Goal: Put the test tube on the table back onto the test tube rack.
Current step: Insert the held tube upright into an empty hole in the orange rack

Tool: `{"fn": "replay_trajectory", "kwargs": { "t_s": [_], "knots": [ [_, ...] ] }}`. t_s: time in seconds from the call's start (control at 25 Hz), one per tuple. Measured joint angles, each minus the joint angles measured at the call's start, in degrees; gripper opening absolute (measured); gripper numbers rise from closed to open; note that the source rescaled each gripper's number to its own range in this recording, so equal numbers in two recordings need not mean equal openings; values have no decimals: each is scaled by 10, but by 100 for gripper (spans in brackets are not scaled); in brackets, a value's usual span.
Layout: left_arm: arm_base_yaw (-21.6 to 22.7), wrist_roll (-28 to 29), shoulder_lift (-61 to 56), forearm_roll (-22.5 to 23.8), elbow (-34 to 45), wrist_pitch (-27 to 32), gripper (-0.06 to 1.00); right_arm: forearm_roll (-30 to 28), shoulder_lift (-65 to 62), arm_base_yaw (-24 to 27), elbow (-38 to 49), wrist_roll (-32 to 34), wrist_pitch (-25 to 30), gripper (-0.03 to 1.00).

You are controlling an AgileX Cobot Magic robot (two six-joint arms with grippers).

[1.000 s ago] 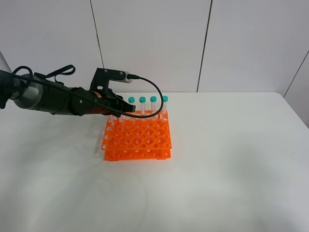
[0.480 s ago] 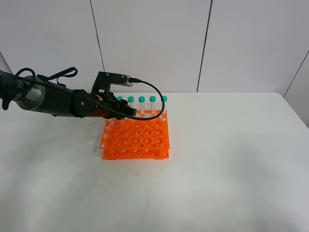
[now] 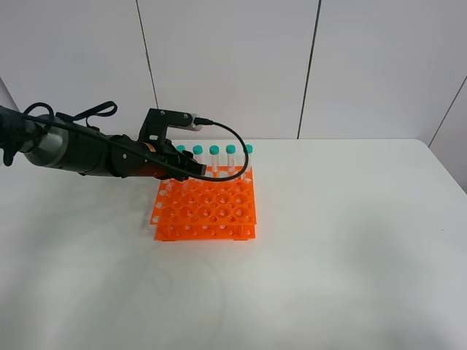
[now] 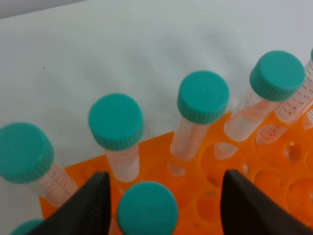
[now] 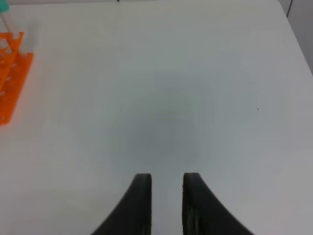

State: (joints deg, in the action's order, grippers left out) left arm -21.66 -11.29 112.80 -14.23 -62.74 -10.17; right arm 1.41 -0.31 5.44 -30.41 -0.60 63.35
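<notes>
The orange test tube rack (image 3: 206,210) stands on the white table (image 3: 336,248), left of centre. A back row of teal-capped tubes (image 3: 214,150) stands in it. My left gripper (image 3: 186,169) hovers over the rack's back left corner. In the left wrist view my left gripper (image 4: 165,196) is open, and one teal-capped test tube (image 4: 146,209) stands upright in the rack (image 4: 274,176) between the fingers (image 4: 93,205), close to one and apart from the other. My right gripper (image 5: 166,186) is empty over bare table, its jaws almost together. No tube lies on the table.
Several more tubes (image 4: 203,98) stand just behind the one between my fingers. The rack's edge (image 5: 10,83) shows in the right wrist view. White wall panels (image 3: 233,65) back the table. The table's right edge (image 3: 449,168) is far from the rack.
Since one second ago my left gripper shifted slightly, uncovering a fifth cap in the back row, and the rack slid a little to the left. Nothing moved in the last half second.
</notes>
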Motion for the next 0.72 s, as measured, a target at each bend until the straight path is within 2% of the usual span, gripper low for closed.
{"fn": "replay_trajectory", "kwargs": {
  "t_s": [0.72],
  "knots": [
    [7,2,-51,0,-1,36,46,0,0,0,0,0,0,0]
  ]
}}
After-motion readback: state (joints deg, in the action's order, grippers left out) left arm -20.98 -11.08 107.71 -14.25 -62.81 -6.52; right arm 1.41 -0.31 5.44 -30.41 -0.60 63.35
